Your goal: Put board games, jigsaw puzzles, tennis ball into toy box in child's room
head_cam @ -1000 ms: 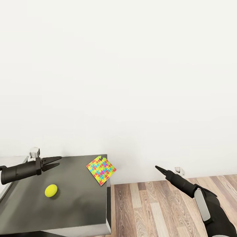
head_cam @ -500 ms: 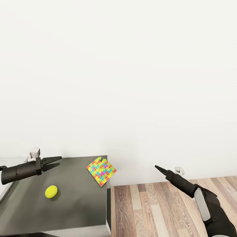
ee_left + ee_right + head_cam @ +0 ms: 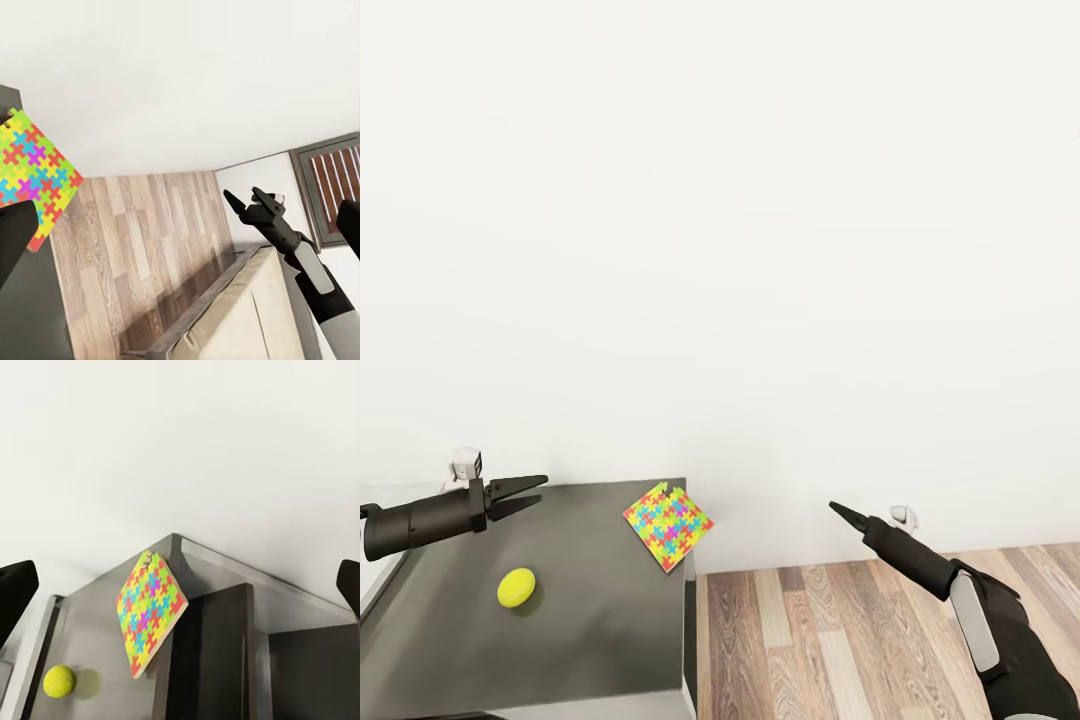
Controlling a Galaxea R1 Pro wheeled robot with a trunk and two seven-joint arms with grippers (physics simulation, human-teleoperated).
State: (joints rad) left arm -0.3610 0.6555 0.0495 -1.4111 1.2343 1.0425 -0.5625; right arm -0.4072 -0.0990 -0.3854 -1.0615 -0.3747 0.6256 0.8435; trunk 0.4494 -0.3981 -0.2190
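An approach to the dark-grey cabinet top (image 3: pixel 590 640) of the table seems in hand. The left gripper (image 3: pixel 532 493) is held slightly parted and empty; the right gripper (image 3: pixel 836 510) is parted too. The tennis ball (image 3: pixel 516 588) lies mid-surface, and a jigsaw puzzle (image 3: pixel 667 524) overhangs the far right corner. A grasp would be needed next. White wall and plank floor (image 3: pixel 840 640) surround.

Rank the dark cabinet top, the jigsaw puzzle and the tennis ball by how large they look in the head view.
1. Dark cabinet top, by far the largest.
2. Jigsaw puzzle, hanging partly over the top's far corner.
3. Tennis ball, smallest, though it lies nearer the camera than the puzzle.
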